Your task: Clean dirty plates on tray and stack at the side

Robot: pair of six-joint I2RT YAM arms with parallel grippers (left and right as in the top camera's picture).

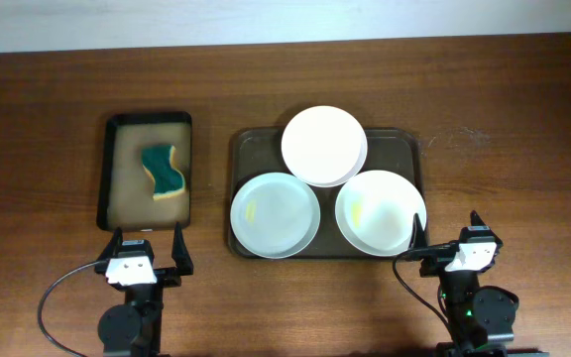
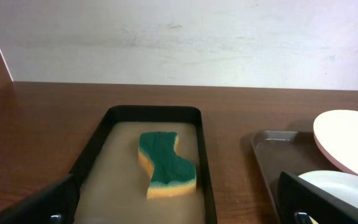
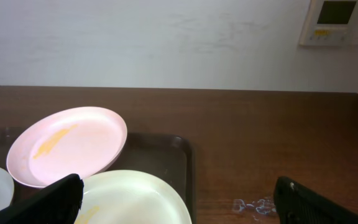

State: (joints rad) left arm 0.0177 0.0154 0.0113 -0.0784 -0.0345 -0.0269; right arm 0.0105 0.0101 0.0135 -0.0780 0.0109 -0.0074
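**Left end effector (image 1: 148, 236) and right end effector (image 1: 446, 230) open, empty**

Three plates (image 1: 275, 214) on brown tray (image 1: 246, 141), back one overlapping two yellow-smeared front ones. Green sponge (image 1: 165, 171) in black tray (image 1: 113, 127) just left. Next, probably: left pinches sponge across its narrow waist, straight down.

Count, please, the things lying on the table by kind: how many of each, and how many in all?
Plates: 3
Trays: 2, the brown tray and the black tray
Sponge: 1
Total: 6
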